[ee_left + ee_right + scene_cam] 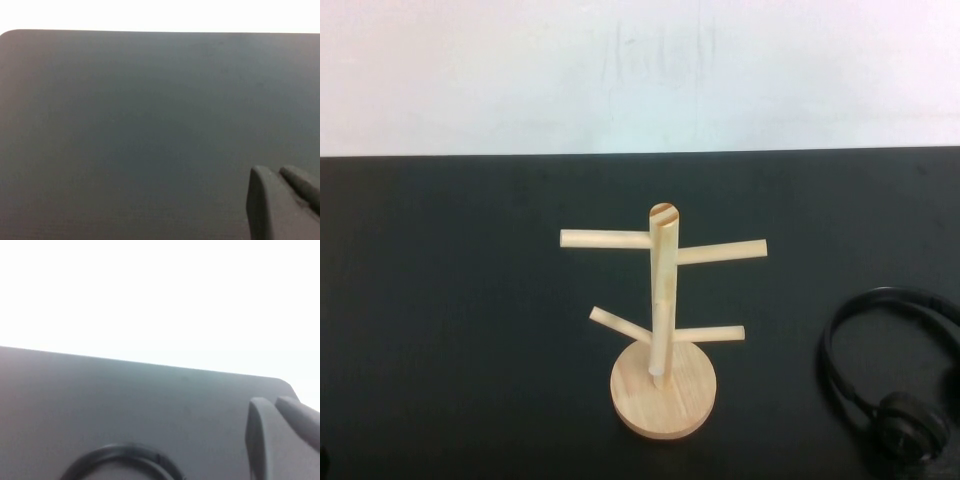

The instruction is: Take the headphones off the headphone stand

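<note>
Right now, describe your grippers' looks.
Left gripper, over the bare black table: matte dark grey fingers, blocky with rounded tips, no markings or cables showing. Right gripper, near the headphones: the same dark grey, rounded fingers. Neither arm shows in the high view.

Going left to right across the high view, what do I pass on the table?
headphone stand → headphones. Neither gripper shows in that view.

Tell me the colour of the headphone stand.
Light natural wood, pale tan all over: the headphone stand shows best in the high view.
</note>
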